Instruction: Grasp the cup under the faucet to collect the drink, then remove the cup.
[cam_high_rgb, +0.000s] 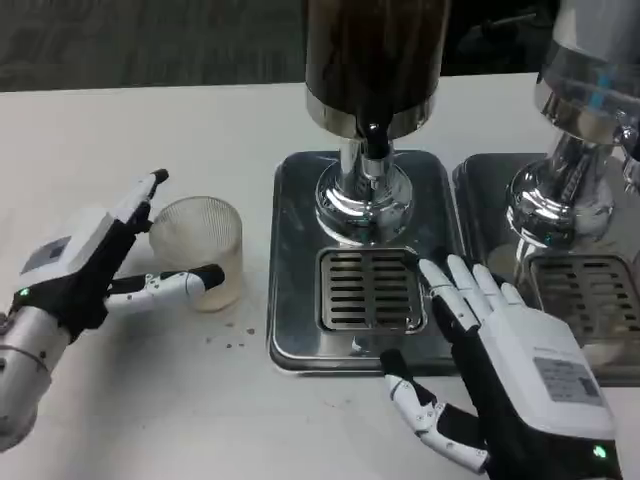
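Where the white worktop (150, 400) fills the left of the frame, you see the cup (200, 245), a ribbed, translucent, round tumbler standing upright, well left of the faucet (374, 140). Your left hand (95, 270) brackets it: one white-and-black finger reaches toward its rim on the far side, another lies along its near wall, but you cannot tell whether they grip it. The dispenser (375, 50), a dark cylinder on a polished chrome stem, stands at upper centre over a shiny steel tray (290, 260) with a slotted grate (370, 290). Your right hand (500, 370) hovers at lower right, fingers spread, empty, its fingertips over the tray's right edge.
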